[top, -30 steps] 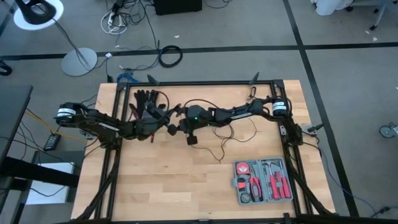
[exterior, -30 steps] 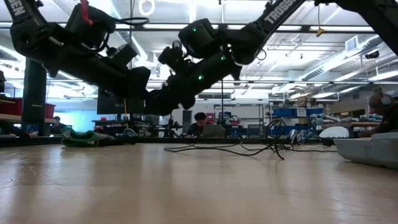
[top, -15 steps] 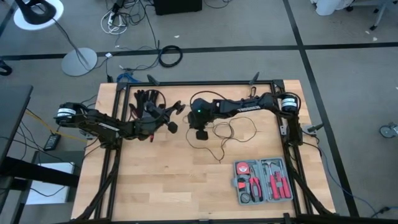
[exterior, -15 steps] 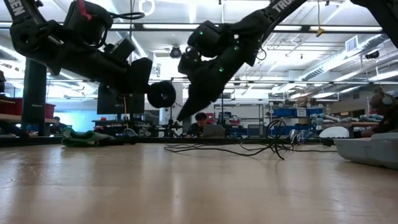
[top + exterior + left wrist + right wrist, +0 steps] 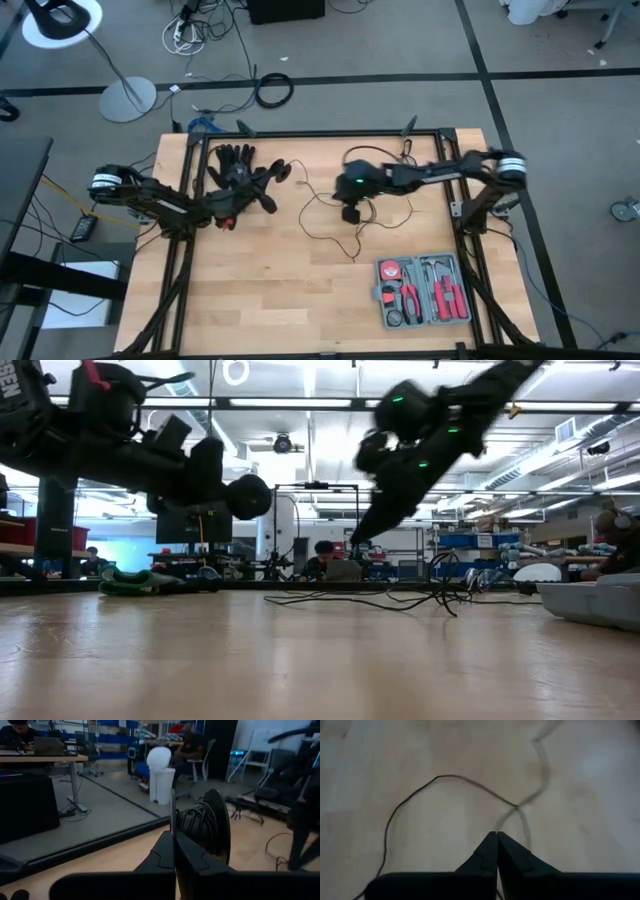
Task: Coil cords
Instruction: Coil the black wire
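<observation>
Surface: pale wooden surface (image 5: 250,290), toolkit at lower right.
Wire: thin black wire (image 5: 340,232), limp and light, sprawled centre frame.
Left hand: left hand (image 5: 173,827) pinching the disc (image 5: 216,827).
Right hand: right hand (image 5: 496,840) pressed together above the wire, holding nothing.
Grip: pinch the strand itself; likely slippery.

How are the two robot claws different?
The left gripper pinches the round disc; the right gripper has no disc. The left gripper sits by the glove; the right gripper hangs over loose wire mid-table. Both are shut.
</observation>
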